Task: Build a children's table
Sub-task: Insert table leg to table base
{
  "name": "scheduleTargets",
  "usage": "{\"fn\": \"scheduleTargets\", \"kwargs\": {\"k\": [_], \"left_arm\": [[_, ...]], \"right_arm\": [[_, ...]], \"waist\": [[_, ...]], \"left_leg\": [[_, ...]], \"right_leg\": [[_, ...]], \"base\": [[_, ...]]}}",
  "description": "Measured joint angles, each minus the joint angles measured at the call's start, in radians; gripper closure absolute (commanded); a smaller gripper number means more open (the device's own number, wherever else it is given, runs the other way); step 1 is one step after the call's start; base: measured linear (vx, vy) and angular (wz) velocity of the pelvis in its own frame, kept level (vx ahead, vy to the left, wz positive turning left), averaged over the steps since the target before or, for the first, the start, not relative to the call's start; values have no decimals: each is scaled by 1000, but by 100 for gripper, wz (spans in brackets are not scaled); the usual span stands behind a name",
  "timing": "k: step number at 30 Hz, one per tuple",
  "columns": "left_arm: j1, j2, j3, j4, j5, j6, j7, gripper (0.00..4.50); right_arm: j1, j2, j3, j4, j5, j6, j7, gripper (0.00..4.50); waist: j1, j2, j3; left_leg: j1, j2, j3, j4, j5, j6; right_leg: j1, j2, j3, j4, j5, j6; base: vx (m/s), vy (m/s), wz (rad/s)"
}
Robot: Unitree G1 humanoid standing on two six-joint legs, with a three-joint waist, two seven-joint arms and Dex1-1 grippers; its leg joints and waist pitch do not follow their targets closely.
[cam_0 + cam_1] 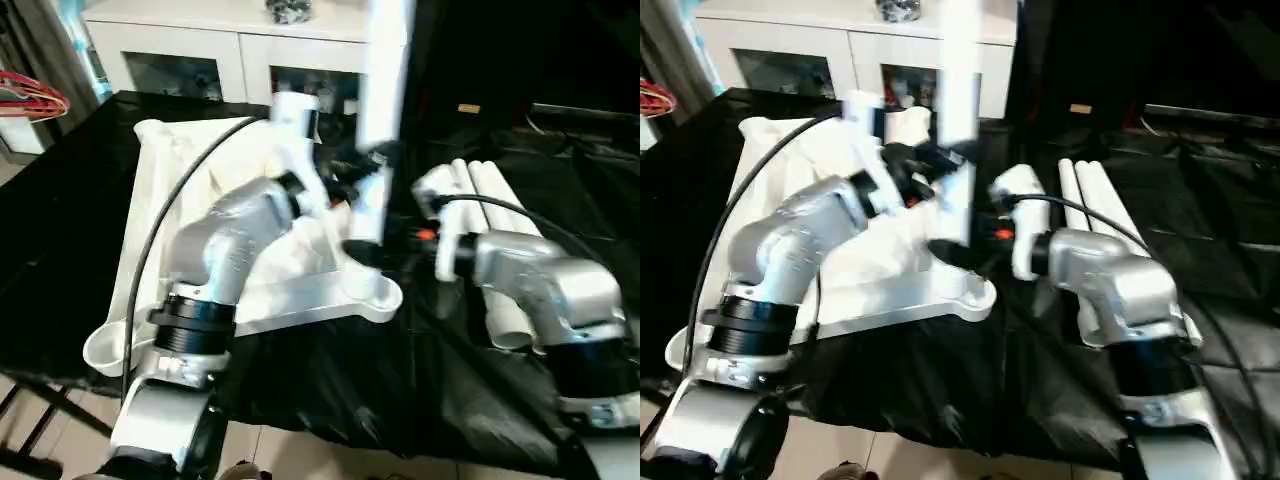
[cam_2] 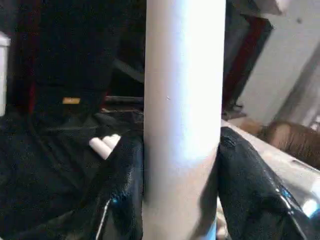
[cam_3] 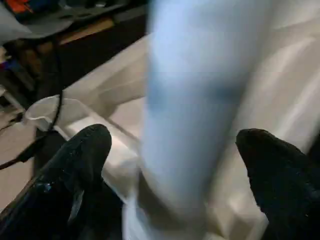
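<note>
While left gripper (image 2: 180, 165) clamps upright leg (image 2: 182, 100), right gripper (image 3: 175, 165) wide open around it

white cabinet (image 1: 240, 40) with glass-fronted compartments stands behind; black sheet (image 1: 60, 230) covers the work surface

Left arm (image 1: 225, 250): silver forearm reaching forward and toward the middle, wrist bent. Left gripper (image 2: 181, 165): both black fingers (image 2: 125, 185) clamped against the sides of an upright white leg (image 2: 182, 100). Right arm (image 1: 550, 290): forearm angled inward toward the same leg. Right gripper (image 3: 177, 165): fingers (image 3: 80, 155) spread wide on either side of the leg, clear of it
</note>
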Motion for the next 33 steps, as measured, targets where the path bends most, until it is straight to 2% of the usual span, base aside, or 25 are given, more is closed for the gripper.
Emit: {"fn": "scheduleTargets", "kwargs": {"k": [15,24,27,33], "left_arm": [[32,33,-34,-1,37,-26,-23,271],[32,26,-34,-1,35,-33,-32,271],[32,19,-31,-2,25,-33,-32,271],[32,15,-24,-3,14,-31,-32,271]], "right_arm": [[0,-9,0,1,9,1,9,0],[0,-16,0,6,10,29,6,0],[0,-10,0,24,12,35,-1,40],[0,-3,-2,32,18,37,-8,82]], "waist": [[-1,0,0],[-1,0,0],[-1,0,0],[-1,1,0]], "left_leg": [[0,0,0,0,0,0],[0,0,0,0,0,0],[0,0,0,0,0,0],[0,0,0,0,0,-1]], "right_leg": [[0,0,0,0,0,0],[0,0,0,0,0,0],[0,0,0,0,0,0],[0,0,0,1,0,0]], "base": [[0,0,0],[0,0,0],[0,0,0],[0,0,0]]}}
